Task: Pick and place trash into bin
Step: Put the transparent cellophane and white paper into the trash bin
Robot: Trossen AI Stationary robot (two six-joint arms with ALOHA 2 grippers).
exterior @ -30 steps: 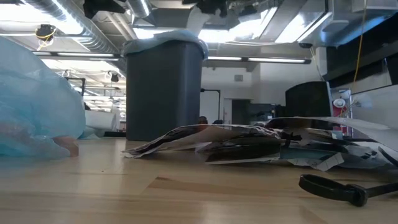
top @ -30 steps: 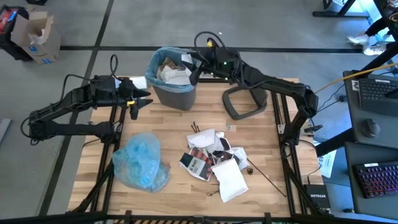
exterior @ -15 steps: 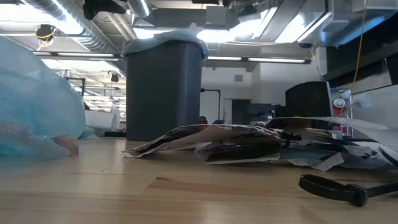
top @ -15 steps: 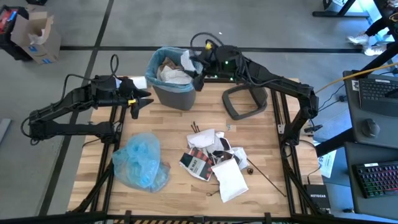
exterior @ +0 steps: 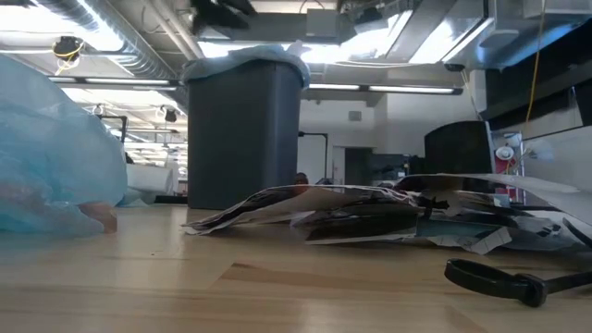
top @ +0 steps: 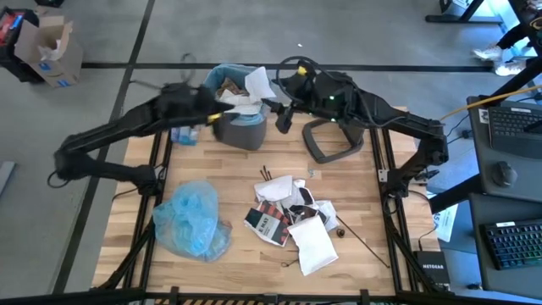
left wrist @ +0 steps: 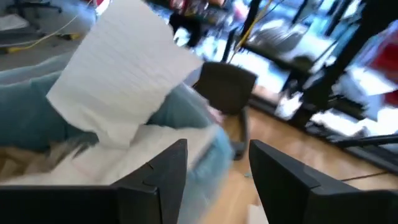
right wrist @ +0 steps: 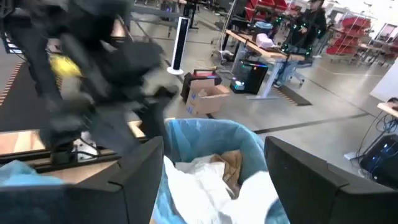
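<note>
The dark grey bin (top: pixel 240 127) (exterior: pixel 245 129) with its blue liner stands at the table's far edge, holding white and brown paper (right wrist: pixel 205 174). A white sheet (top: pixel 257 83) (left wrist: pixel 124 68) sticks up out of it. My left gripper (top: pixel 218 106) (left wrist: pixel 214 158) is open over the bin's left rim, with the liner and paper showing past its fingers. My right gripper (top: pixel 284 117) (right wrist: pixel 214 158) is open just right of the bin, pointing at it. More trash (top: pixel 292 216) (exterior: pixel 370 213) lies in a heap on the table's near right.
The bin's grey lid (top: pixel 333 140) lies on the table right of the bin, under my right arm. A crumpled blue bag (top: pixel 193 222) (exterior: pixel 55 157) lies at the near left. Thin dark sticks (top: pixel 360 241) lie beside the heap. A cardboard box (top: pixel 51 47) stands on the floor.
My left arm has swung quickly from the table's left edge toward the bin and now reaches over its left rim. My right gripper has drawn back from over the bin toward the table's right and risen a little. The white sheet stays sticking out of the bin.
</note>
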